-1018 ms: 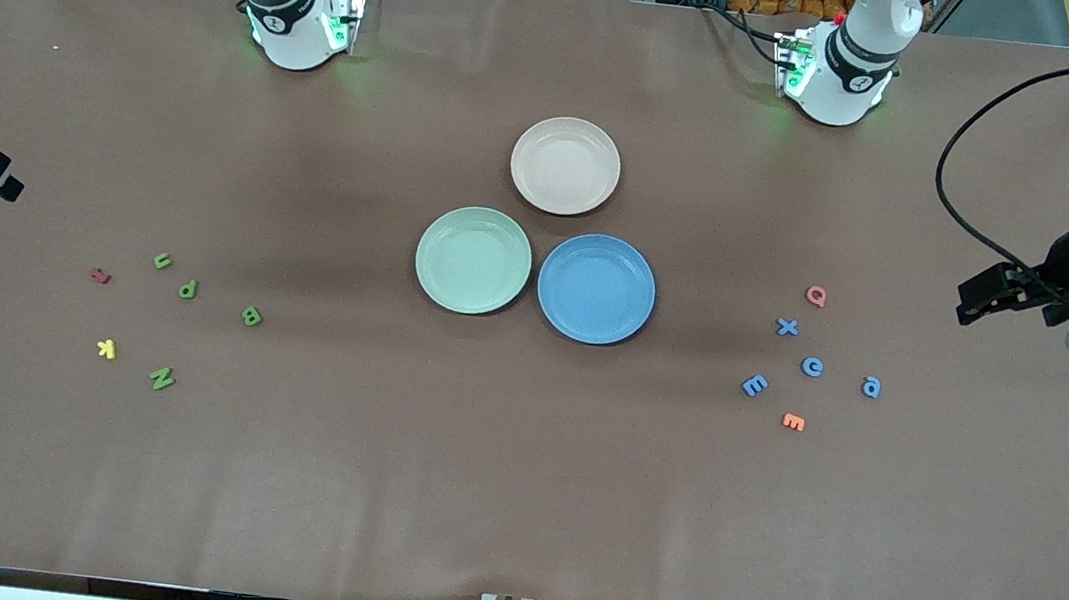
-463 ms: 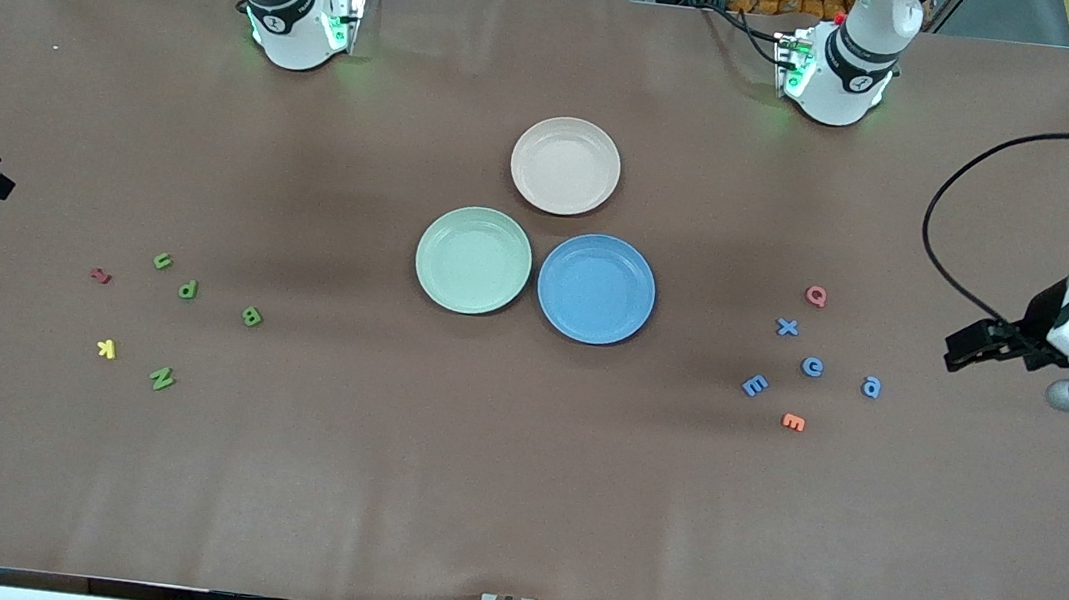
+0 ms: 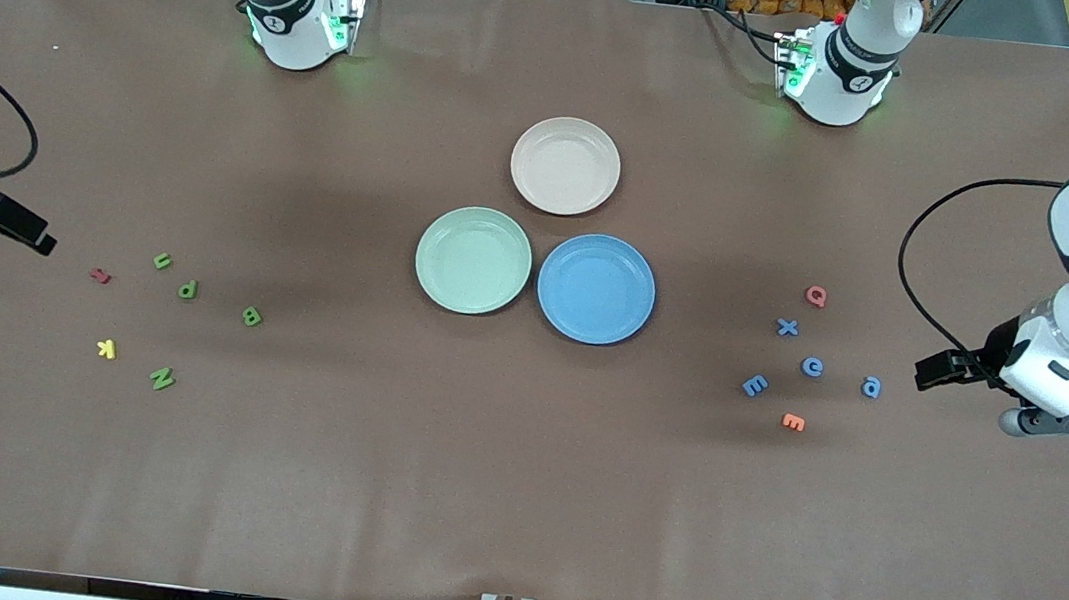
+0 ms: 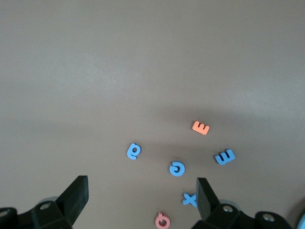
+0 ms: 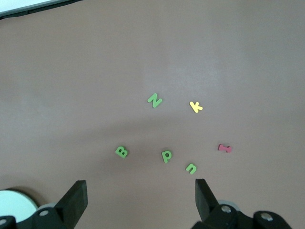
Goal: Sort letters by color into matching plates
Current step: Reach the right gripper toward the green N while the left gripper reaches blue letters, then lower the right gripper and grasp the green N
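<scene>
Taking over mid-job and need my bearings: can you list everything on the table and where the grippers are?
Green letters: four, green, loose on the table toward the right arm's end.
Blue letters: four, blue, loose toward the left arm's end.
Other letters: red and yellow by the green ones; pink and orange by the blue ones.
Green plate: one, pale green, mid-table, empty.
Blue plate: one, blue, beside the green plate, empty.
Beige plate: one, beige-pink, farther from the camera than the other two, empty.
Left gripper: open, empty, above the blue letters.
Right gripper: open, empty, above the green letters.
</scene>
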`<state>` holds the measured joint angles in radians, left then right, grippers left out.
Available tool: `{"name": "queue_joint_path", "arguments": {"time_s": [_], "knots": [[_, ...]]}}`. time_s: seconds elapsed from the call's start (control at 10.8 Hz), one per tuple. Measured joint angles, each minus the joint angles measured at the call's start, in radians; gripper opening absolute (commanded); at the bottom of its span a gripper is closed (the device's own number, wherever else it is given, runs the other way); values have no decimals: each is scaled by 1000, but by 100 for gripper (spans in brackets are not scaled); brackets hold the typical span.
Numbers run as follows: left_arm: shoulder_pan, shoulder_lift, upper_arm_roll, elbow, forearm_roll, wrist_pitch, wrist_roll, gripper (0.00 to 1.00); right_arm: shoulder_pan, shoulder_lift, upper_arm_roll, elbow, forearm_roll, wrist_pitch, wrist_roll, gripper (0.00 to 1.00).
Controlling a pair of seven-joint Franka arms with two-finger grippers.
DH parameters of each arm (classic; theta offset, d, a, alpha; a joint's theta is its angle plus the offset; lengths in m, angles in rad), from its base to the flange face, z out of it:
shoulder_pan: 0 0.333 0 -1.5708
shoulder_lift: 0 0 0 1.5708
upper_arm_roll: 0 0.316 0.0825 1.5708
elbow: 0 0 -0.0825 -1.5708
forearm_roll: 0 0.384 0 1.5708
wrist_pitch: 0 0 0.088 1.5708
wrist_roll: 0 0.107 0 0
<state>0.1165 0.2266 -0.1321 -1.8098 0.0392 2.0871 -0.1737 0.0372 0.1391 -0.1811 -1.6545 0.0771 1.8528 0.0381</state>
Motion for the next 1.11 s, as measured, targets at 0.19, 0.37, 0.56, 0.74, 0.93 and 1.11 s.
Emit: {"name": "queue_joint_path", "arguments": {"time_s": [0.19,0.37,0.56,0.74,0.93,1.11], "knots": [[3,18,0,-53,14,89,25,100,-16,51,0,-6,46,53,-8,100],[29,35,2,-115,42,173,105,100,-30,115,0,-9,76,121,-20,100],[68,55,3,-154,44,231,176,100,-31,194,2,-14,80,204,-21,100],[71,75,3,-178,45,256,208,100,-31,275,5,-16,81,289,-21,100],[66,98,-1,-187,46,273,219,100,-31,339,12,-15,83,362,-21,100],[61,113,-6,-193,48,296,291,100,-32,397,28,-16,84,436,-21,100]]}}
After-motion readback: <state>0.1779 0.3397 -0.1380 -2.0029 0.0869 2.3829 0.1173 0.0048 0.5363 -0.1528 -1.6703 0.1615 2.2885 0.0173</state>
